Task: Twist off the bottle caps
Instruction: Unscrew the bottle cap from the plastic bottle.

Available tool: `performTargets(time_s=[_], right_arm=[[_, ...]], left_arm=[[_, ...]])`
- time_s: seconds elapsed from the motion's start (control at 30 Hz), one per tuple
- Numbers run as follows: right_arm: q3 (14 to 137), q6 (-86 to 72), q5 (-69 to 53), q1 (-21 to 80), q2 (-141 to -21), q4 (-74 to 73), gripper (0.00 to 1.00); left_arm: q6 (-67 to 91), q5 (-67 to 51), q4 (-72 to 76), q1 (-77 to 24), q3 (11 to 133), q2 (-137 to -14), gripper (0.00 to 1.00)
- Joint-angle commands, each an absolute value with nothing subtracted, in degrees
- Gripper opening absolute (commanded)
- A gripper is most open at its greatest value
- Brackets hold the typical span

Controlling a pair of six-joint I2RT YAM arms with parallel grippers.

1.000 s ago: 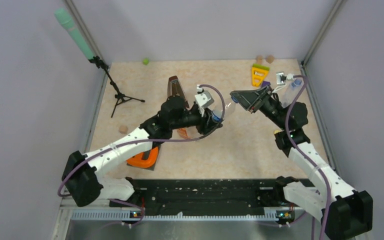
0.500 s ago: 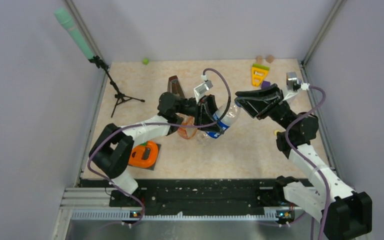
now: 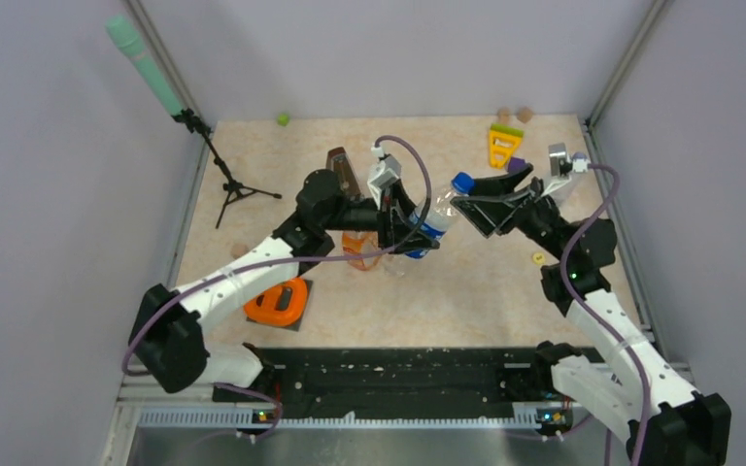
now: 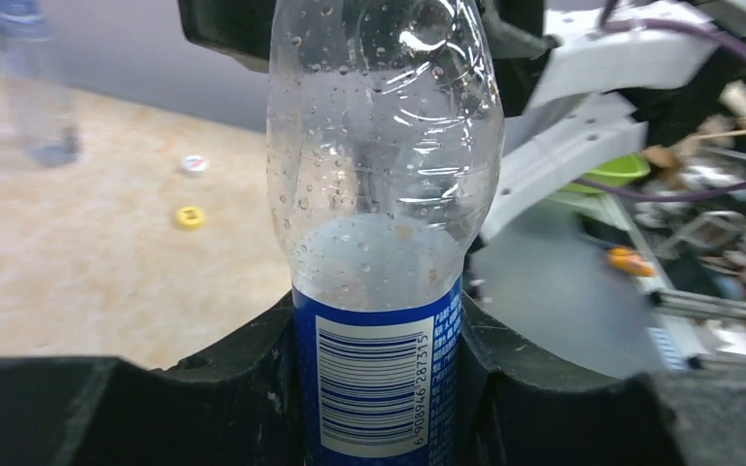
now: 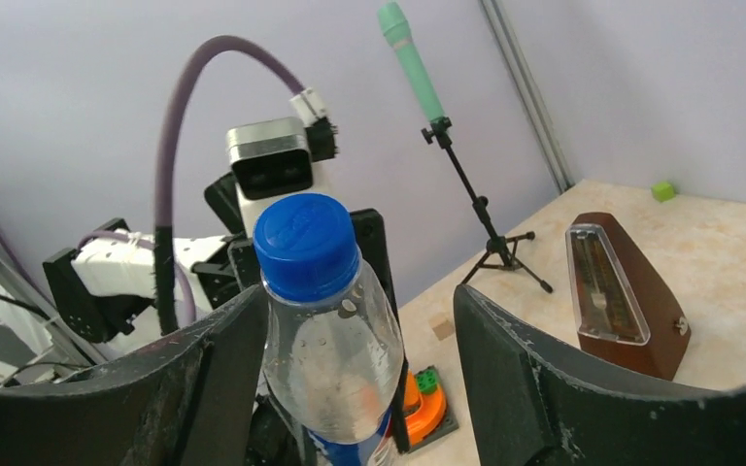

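step in hand: loosening the blue cap (image 5: 306, 243), which I judge not to be the last one screwed on
blue-label bottle (image 4: 377, 291): held tilted above the middle of the counter (image 3: 466, 291), neck towards the right arm
left gripper (image 4: 377, 325): clamped on the bottle's label band
right gripper (image 5: 359, 311): jaws apart, flanking the cap without touching it
doing it well: centre the jaws on the cap, close squarely, and twist along the bottle's axis while the left grip holds firm
caps: four; two blue on, yellow cap (image 4: 189, 216) and white cap (image 4: 192, 163) loose on the counter's right side
bottles: four; the held one, the orange-tinted bottle (image 3: 357, 252), a clear one beside it, and a blurred clear bottle (image 4: 34, 97)
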State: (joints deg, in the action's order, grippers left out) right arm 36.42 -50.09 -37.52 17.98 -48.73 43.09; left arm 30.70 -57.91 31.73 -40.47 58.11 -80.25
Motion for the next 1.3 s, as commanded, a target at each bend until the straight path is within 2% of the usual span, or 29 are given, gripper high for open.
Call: performTargets(time_s=[0.0, 0.17, 0.37, 0.47, 0.8, 0.93, 1.03, 1.1, 1.2, 1.23, 1.27], right_arm=[[36.42, -51.41, -33.68, 18.36, -48.24, 42.99, 0.69], [38.4, -49.36, -31.2, 18.36, -48.87, 34.91, 0.7], [44.01, -46.4, -31.56, 18.35, -51.68, 19.97, 0.68], [45.65, -46.6, -33.86, 18.34, -53.61, 14.67, 0.66], [47.9, -46.89, -39.53, 18.3, -55.01, 6.2, 0.6], [46.65, -49.19, -38.76, 18.33, -55.17, 7.65, 0.54], [44.24, -51.99, -38.49, 18.35, -54.93, 11.96, 0.46], [43.71, -52.81, -38.73, 18.37, -54.99, 13.38, 0.46], [43.96, -52.66, -39.6, 18.33, -55.11, 12.67, 0.53], [44.21, -52.18, -39.65, 18.36, -55.04, 12.06, 0.53], [44.29, -51.79, -39.53, 18.31, -54.93, 11.48, 0.48]], left_arm=[[6.81, -38.68, 9.14, -42.67, 58.55, -74.68, 0.0], [-0.74, -13.64, 0.56, -49.51, 58.74, -74.07, 0.0], [-4.87, 4.25, -5.11, -55.63, 59.08, -74.31, 0.0], [-6.4, 9.56, -5.16, -57.27, 58.54, -73.03, 0.0], [-17.74, 13.45, -5.66, -59.54, 54.82, -70.06, 0.0], [-17.81, 15.0, -5.1, -59.55, 54.85, -69.78, 0.0], [-17.35, 14.93, -5.12, -59.55, 55.17, -69.78, 0.0], [-16.95, 14.86, -5.04, -59.58, 55.26, -69.99, 0.0], [-15.94, 15.28, -4.97, -59.58, 55.24, -70.05, 0.0], [-15.9, 15.29, -4.91, -59.58, 55.13, -70.0, 0.0], [-15.9, 15.29, -4.96, -59.54, 55.11, -69.9, 0.0]])
